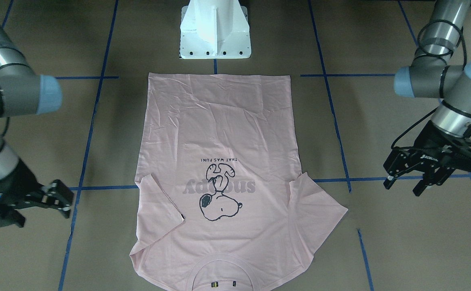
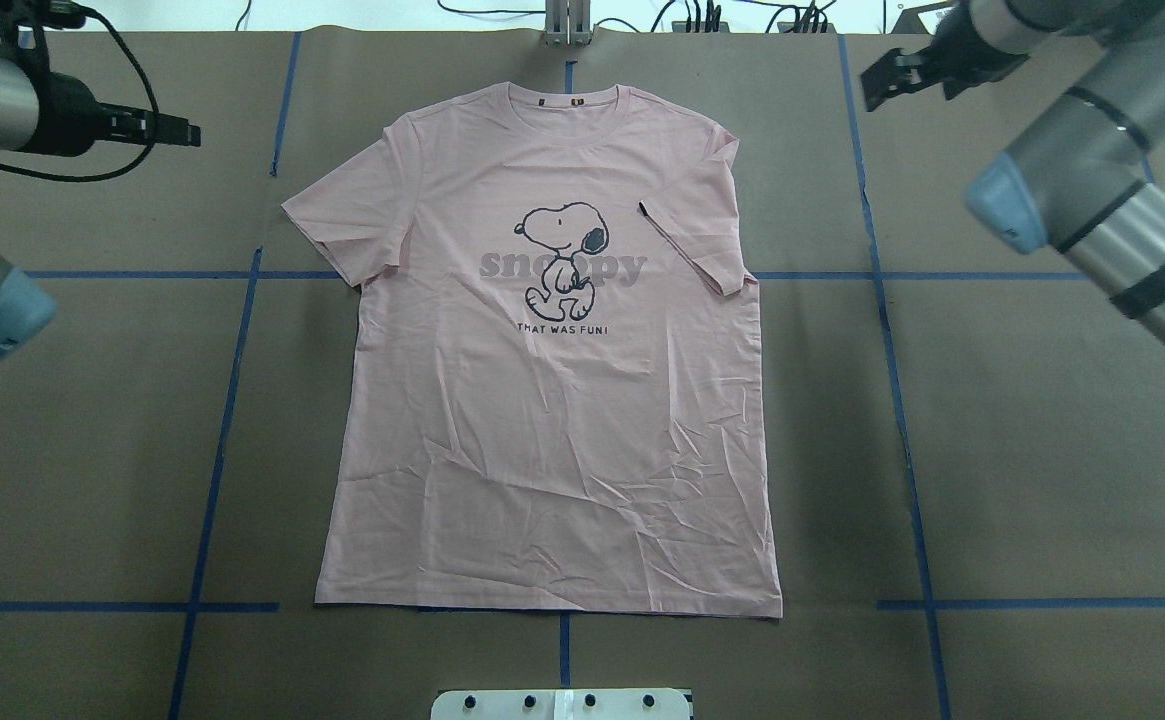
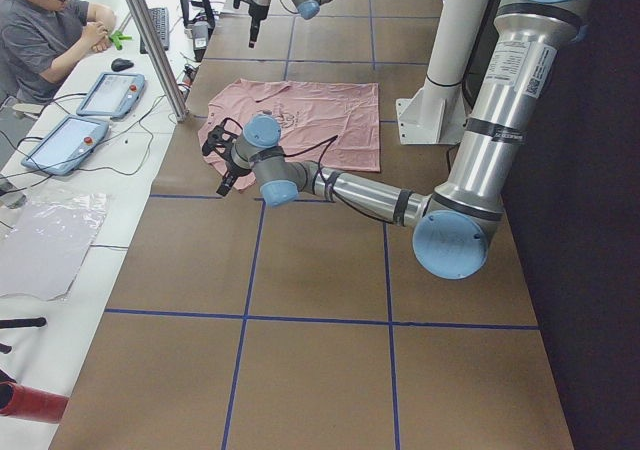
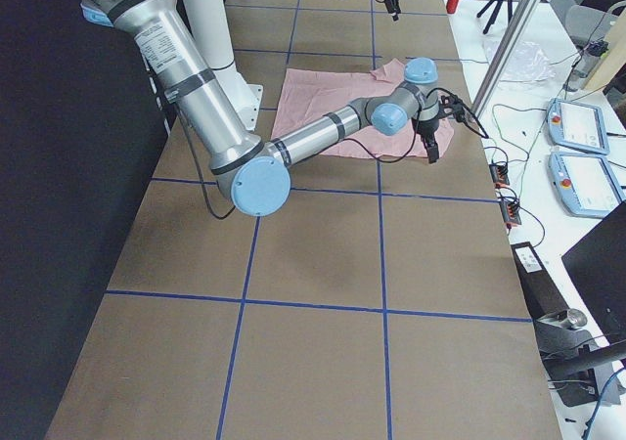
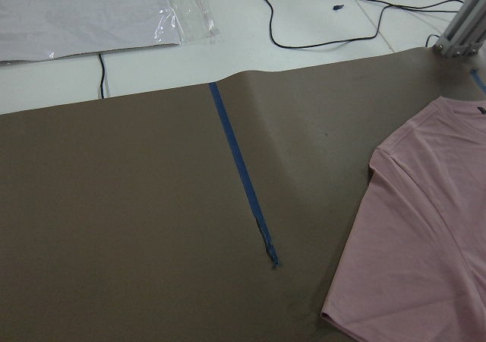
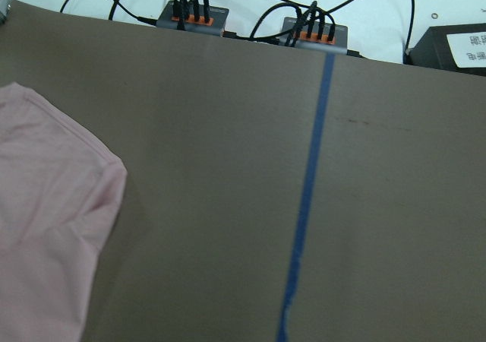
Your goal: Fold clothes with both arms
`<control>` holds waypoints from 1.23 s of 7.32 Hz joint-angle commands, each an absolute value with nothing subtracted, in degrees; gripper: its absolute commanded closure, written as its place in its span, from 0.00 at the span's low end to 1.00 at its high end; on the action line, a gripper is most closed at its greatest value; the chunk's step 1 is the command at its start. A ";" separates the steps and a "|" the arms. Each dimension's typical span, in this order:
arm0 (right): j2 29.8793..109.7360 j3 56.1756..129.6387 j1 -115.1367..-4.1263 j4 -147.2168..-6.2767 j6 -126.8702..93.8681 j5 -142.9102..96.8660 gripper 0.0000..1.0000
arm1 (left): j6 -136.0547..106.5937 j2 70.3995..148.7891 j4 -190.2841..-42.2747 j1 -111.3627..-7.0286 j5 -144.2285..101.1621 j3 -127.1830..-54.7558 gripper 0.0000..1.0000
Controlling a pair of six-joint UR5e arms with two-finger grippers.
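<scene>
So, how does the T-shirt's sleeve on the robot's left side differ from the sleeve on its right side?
The left-side sleeve spreads outward, flat on the table; the right-side sleeve is folded inward over the T-shirt's front. The right-side sleeve shows a small black tag at its hem; the left-side sleeve shows none. Both are short and pale pink.

A robotics lab: silver-grey tubular robot arms with light blue joint caps stand by a white metal pedestal at the robot-side edge of a brown paper-covered surface gridded with blue tape lines. Along the opposite edge, a white bench carries grey tablet-like control pendants with red buttons and black cables. A seated operator in a grey shirt works there.
</scene>
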State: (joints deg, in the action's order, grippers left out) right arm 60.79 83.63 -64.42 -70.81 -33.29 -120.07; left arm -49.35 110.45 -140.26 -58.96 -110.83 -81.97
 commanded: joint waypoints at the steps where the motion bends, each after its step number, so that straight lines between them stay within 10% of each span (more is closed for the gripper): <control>1: 68.36 86.91 -70.83 -70.66 -23.65 -125.42 0.00 | -54.30 115.90 -140.45 -53.98 -102.25 -74.83 0.29; 9: 68.38 86.92 -70.84 -70.58 -24.08 -125.16 0.00 | -59.33 118.83 -140.98 -46.67 -94.39 -67.76 0.51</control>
State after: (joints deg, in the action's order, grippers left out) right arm 68.37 86.93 -70.84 -70.58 -24.12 -125.17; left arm -59.32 118.67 -140.97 -46.77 -94.44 -68.03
